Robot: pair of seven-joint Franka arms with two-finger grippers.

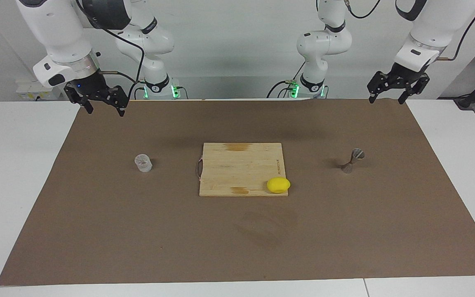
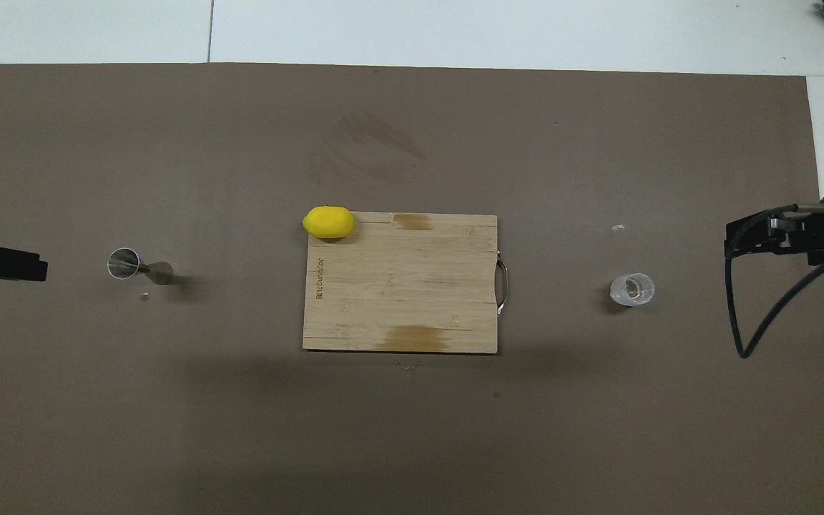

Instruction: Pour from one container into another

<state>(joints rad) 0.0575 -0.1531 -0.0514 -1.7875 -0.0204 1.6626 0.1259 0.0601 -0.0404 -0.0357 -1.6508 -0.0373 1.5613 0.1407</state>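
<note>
The clear glass cup (image 1: pixel 143 163) (image 2: pixel 632 290) stands on the brown mat toward the right arm's end of the table. The grey metal hourglass jigger (image 1: pixel 352 160) (image 2: pixel 136 266) stands on the mat toward the left arm's end. My right gripper (image 1: pixel 105 111) (image 2: pixel 730 239) hangs open and empty in the air over the middle of the mat's right end, well clear of the cup. My left gripper (image 1: pixel 386 100) (image 2: pixel 26 263) hangs open and empty over the middle of the mat's edge at its own end, apart from the jigger.
A wooden cutting board (image 1: pixel 237 165) (image 2: pixel 412 286) with a metal handle lies mid-mat between the cup and the jigger. A yellow lemon (image 1: pixel 278 185) (image 2: pixel 327 222) rests at the board's corner farthest from the robots, on the jigger's side. White table shows around the mat (image 1: pixel 138 239).
</note>
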